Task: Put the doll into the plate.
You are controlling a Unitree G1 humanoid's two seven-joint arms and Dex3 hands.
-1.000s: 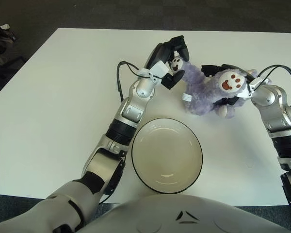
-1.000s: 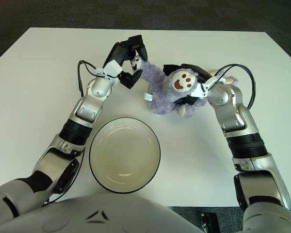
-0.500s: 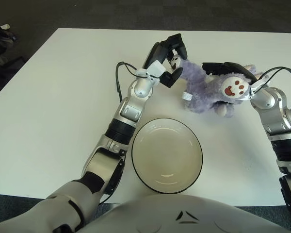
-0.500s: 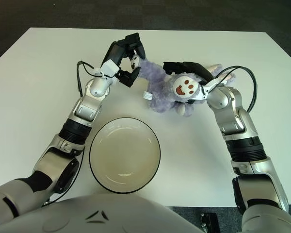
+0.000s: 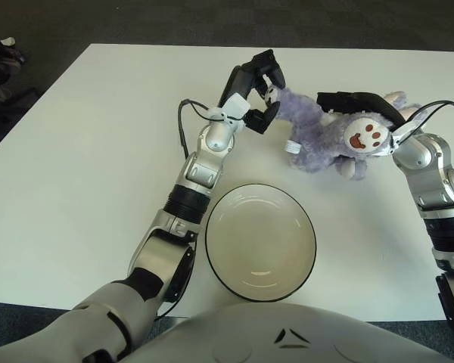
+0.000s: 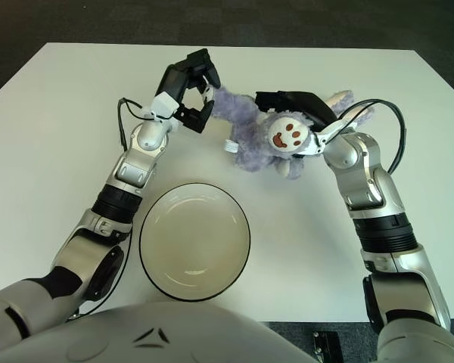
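- The doll (image 5: 325,136), a purple plush with a pale paw sole showing, lay stretched across the upper middle of the frame on the white table (image 5: 83,151), above and a little right of the plate (image 5: 260,242).
- The left hand (image 5: 259,82) was curled round the doll's left end, black fingers (image 5: 268,60) hooked over a small pale paw there, apparently to take that end's weight.
- The right hand (image 5: 356,102) clasped the doll's right end from the right, fingers laid along the top of the plush just above the paw sole.
- With one hand at each end, the floppy toy seemed meant to be carried level rather than dangling.
- I could not tell whether its belly touched the table or had cleared it.
- The plate sat empty at lower centre, close to the robot's chest, so the doll had yet to be brought down-frame to it.
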